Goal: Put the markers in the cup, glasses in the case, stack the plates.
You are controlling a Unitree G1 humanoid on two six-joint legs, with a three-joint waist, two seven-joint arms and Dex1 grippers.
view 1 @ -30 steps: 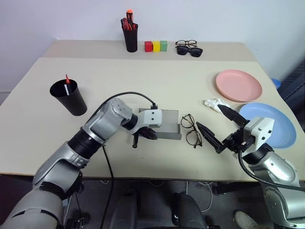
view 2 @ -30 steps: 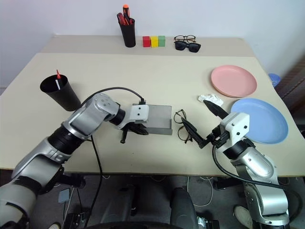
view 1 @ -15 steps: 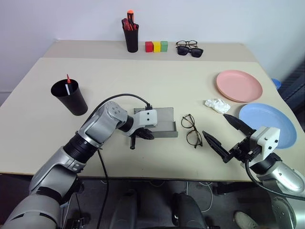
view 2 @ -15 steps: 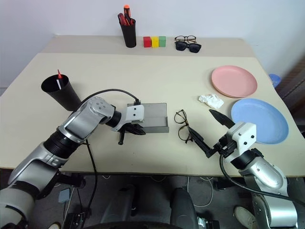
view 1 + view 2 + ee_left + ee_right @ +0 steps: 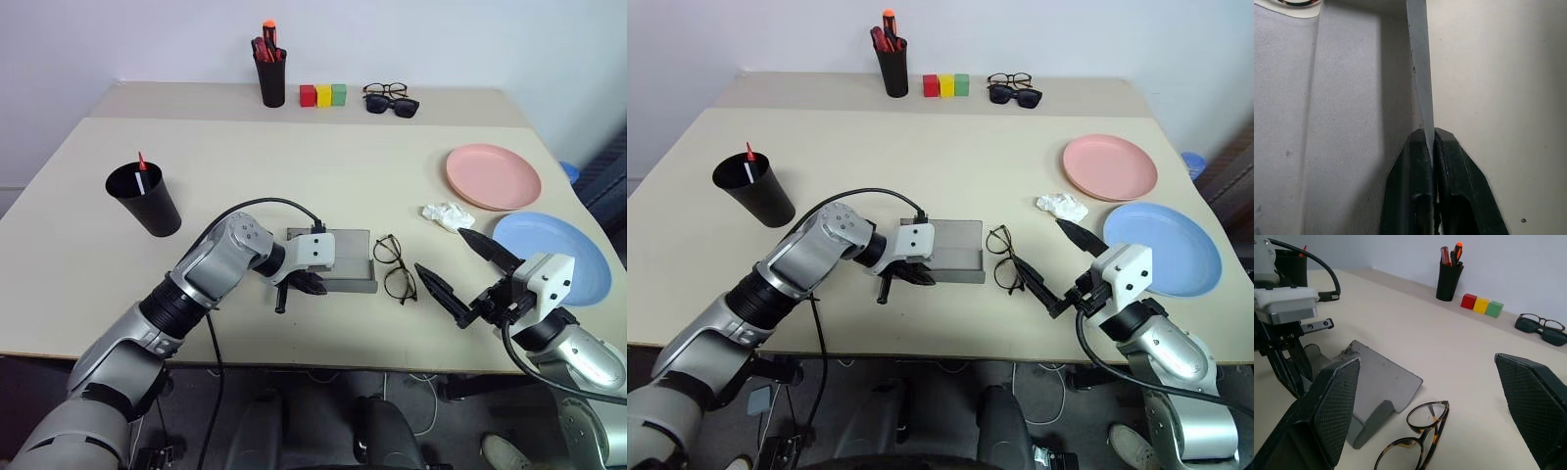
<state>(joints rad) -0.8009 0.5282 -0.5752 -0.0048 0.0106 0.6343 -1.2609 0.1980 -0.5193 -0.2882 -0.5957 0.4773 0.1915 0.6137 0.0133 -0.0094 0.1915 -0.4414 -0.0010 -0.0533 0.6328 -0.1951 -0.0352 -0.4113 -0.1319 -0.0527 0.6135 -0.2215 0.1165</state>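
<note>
on the beige table (image 5: 294, 186) the glasses (image 5: 392, 266) lay beside the open case (image 5: 345, 258), just left of the spread right gripper (image 5: 462, 271) (nearer arm); left gripper (image 5: 1429, 142) pinched the case's rim.

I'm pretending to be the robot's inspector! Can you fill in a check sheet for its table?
Surface: beige table, flat.
Job's things: markers in cup; glasses lie beside open case; pink plate and blue plate apart, unstacked.
Clutter: pen holder, coloured blocks, spare glasses, crumpled paper.
Grippers: left gripper pinches case's edge; right gripper open, by glasses.
Cables: black cable on left arm.
Surroundings: white wall.
</note>
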